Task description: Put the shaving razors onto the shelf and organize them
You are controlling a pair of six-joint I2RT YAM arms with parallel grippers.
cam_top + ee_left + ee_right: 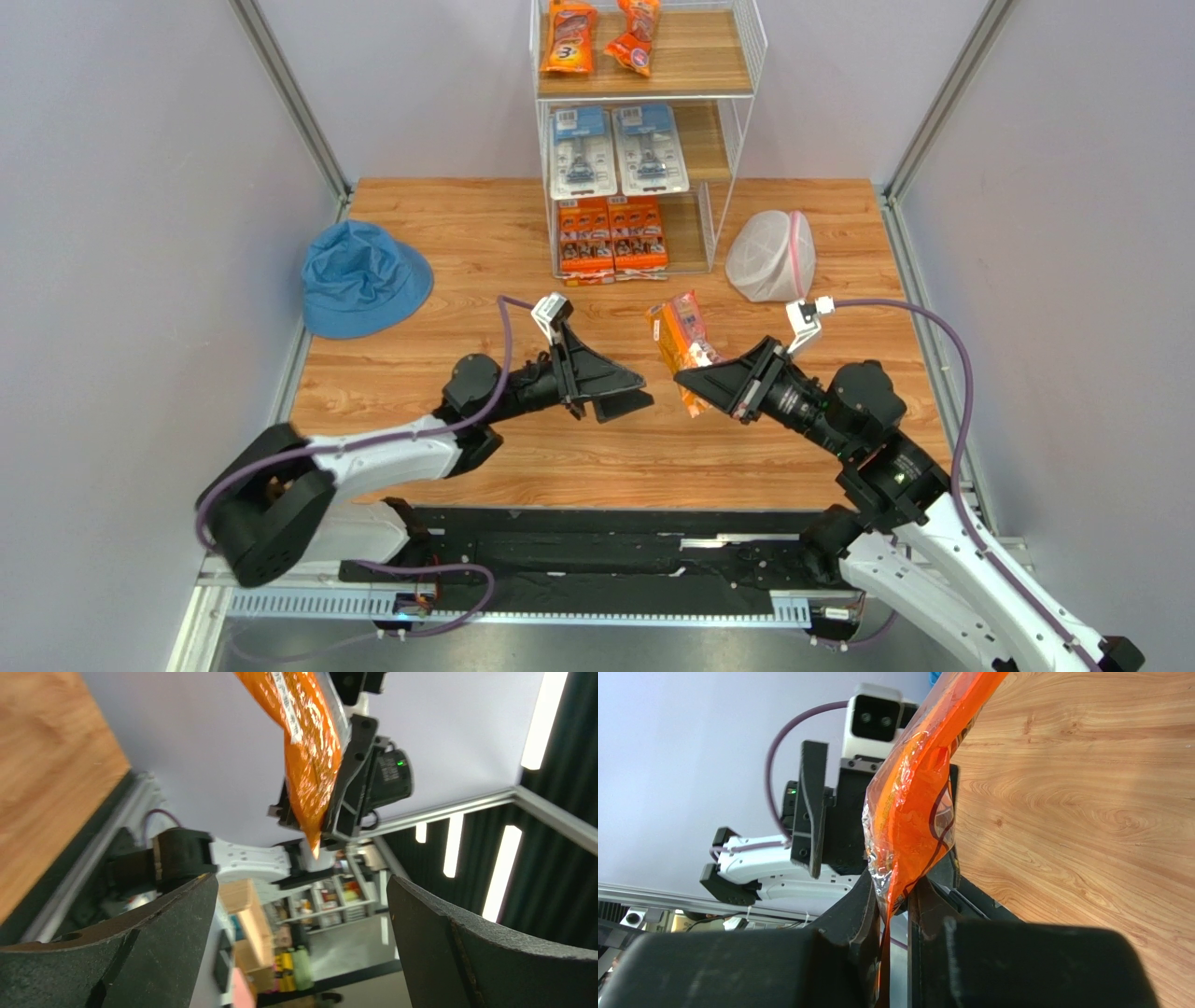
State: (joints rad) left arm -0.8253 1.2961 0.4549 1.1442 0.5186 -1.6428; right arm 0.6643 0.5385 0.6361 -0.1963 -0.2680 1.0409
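On shelf (710, 59), razor packs (585, 235) (one bag (683, 333) gripped)

The left gripper (300, 885) has its dark jaws spread wide. Above the gap between them, a long orange plastic razor bag (309, 749) is pinched in the right gripper (330, 805). The wooden surface (49, 777) lies beyond the jaw on the view's left.

We see 2 white arms (379, 451) w/ black joints, purple cables (958, 378), white wrist cams (550, 311); left gripper (644, 392), right gripper (685, 378) both black wedges.
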